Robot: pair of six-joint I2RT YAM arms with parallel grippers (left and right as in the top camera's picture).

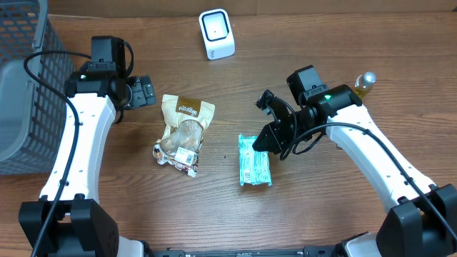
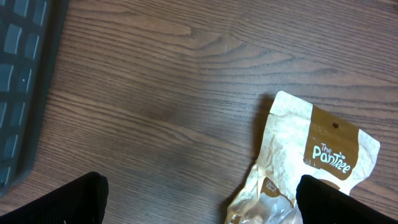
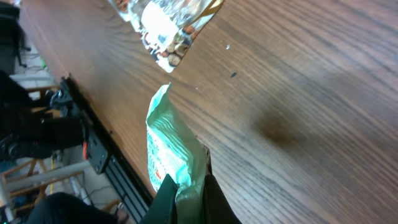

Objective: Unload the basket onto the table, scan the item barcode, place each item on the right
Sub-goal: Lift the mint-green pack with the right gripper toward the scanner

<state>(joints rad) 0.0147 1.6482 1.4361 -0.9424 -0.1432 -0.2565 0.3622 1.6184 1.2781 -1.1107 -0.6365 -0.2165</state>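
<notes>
A green-and-white packet point(image 1: 254, 160) is held up above the wooden table, and my right gripper point(image 1: 263, 142) is shut on its upper edge. In the right wrist view the packet point(image 3: 169, 146) runs away from the fingertips point(image 3: 163, 200), its crimped end pinched between them. A brown and clear snack bag point(image 1: 184, 132) lies to the left of it. My left gripper point(image 1: 141, 92) hangs open above the table, up and left of that bag. In the left wrist view the bag point(image 2: 323, 149) sits by the right finger. A white scanner point(image 1: 216, 33) stands at the back centre.
A grey mesh basket point(image 1: 28, 86) fills the far left and shows as a dark grid point(image 2: 18, 81) in the left wrist view. A small object with a shiny round top point(image 1: 366, 81) sits behind the right arm. The table's front edge point(image 3: 118, 149) is some way from the packet.
</notes>
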